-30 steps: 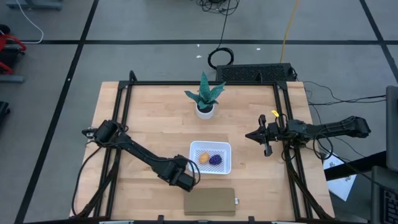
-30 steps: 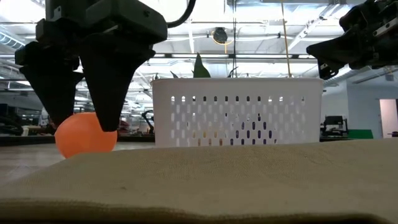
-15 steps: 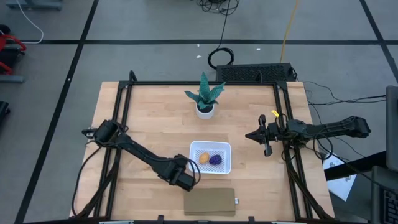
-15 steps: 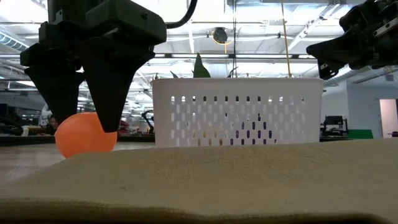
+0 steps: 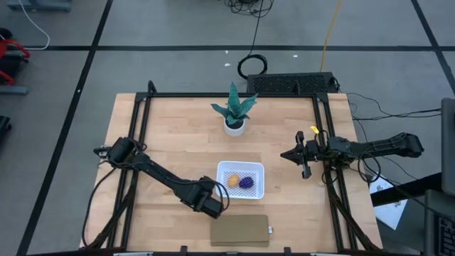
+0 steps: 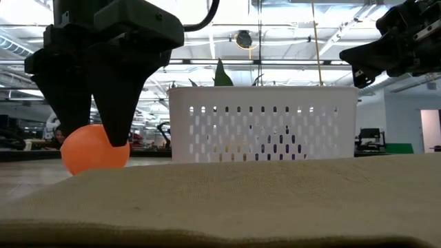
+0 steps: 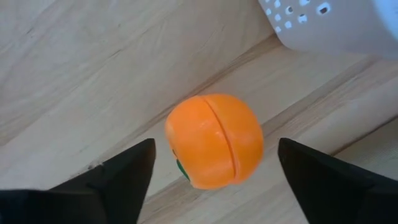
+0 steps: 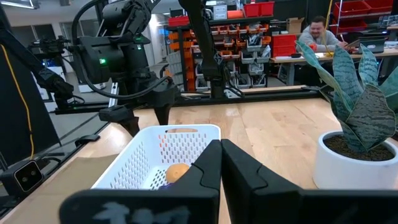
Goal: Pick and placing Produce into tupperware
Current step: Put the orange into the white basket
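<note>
Orange ball (image 7: 214, 140): on the bench (image 5: 178, 142), lower centre of the high view, just left of the white container (image 5: 240, 179). Left gripper (image 6: 91, 131) fingers (image 7: 124, 174) open, straddling it, not touching. Tan oval (image 5: 232, 182) and purple lump (image 5: 246, 183): inside container. Right gripper (image 5: 284, 155): centre right, fingers closed, empty.
</note>
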### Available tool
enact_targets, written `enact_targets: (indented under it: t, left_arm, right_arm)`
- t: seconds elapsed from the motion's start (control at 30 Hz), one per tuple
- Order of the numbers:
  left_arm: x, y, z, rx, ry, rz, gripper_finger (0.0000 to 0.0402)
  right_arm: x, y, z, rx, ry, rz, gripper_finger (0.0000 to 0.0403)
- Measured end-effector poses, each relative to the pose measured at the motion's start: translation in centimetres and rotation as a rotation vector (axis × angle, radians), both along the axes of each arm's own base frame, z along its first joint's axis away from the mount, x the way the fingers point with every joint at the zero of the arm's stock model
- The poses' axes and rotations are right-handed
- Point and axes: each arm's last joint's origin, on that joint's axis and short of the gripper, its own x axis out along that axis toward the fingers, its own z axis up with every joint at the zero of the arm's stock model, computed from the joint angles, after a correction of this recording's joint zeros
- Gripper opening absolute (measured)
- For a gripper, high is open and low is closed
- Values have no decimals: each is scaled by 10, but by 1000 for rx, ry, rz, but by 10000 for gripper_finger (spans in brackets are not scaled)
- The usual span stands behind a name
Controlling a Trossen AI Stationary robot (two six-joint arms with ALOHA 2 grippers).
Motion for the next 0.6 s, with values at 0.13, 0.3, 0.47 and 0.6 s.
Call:
enact_targets:
  t: [0.13, 0.3, 0.47, 0.6]
  left_arm:
    - [0, 0, 0, 0, -2, -3, 299]
    - [3, -1, 0, -4, -28, -20, 275]
    - [5, -2, 0, 2, -59, -32, 274]
    - [5, -2, -2, 4, -65, -43, 273]
  right_arm:
    - [0, 0, 0, 0, 0, 0, 0]
    - [0, 0, 0, 0, 0, 0, 0]
    - [0, 0, 0, 0, 0, 0, 0]
    - [0, 0, 0, 0, 0, 0, 0]
